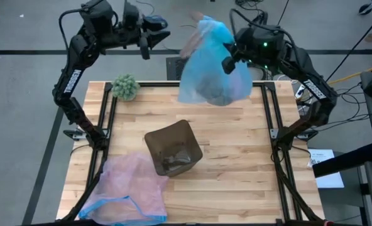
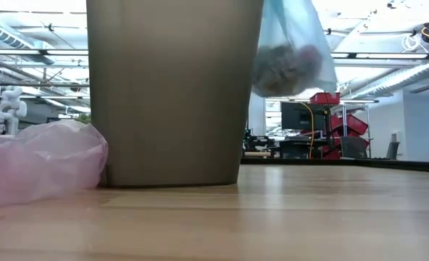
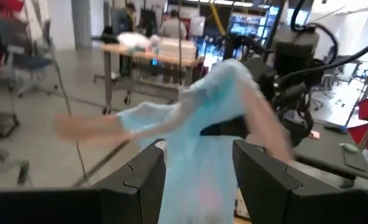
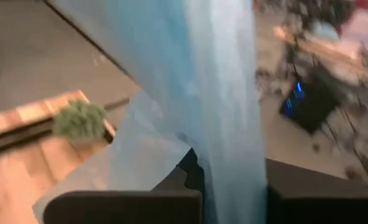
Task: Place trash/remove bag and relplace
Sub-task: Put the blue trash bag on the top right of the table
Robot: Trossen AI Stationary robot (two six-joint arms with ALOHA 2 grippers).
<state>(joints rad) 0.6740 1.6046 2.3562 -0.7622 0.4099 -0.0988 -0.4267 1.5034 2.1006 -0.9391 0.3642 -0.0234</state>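
**Desk:** Where does the job stand?

**Photographer:** The light-blue bag point(image 1: 212, 63) is out of the brown bin point(image 1: 173, 148) and hangs in the air above the table's far edge, dark lumps of trash point(image 2: 285, 67) sagging in its bottom. The right gripper point(image 1: 227, 63) has its fingers clamped on the plastic near the top; in the right wrist view the film runs straight down between them.

**Desk:** And the left arm?

**Photographer:** The left gripper point(image 1: 147, 45) is raised beyond the far-left corner, clear of the bag, its fingers point(image 3: 140, 180) standing apart with nothing between them.

**Desk:** So what is done and what is left?

**Photographer:** Judging from how things lie, the trash is bagged and the bag is lifted out. The bin stands unlined near the table's middle, with what may be a few scraps left in its bottom. The pink bag point(image 1: 131, 187) lies crumpled at the near-left corner, touching the bin's side, not yet fitted. The full bag has not been set down. A fuzzy green ball point(image 1: 125, 86) sits untouched at the far-left corner.
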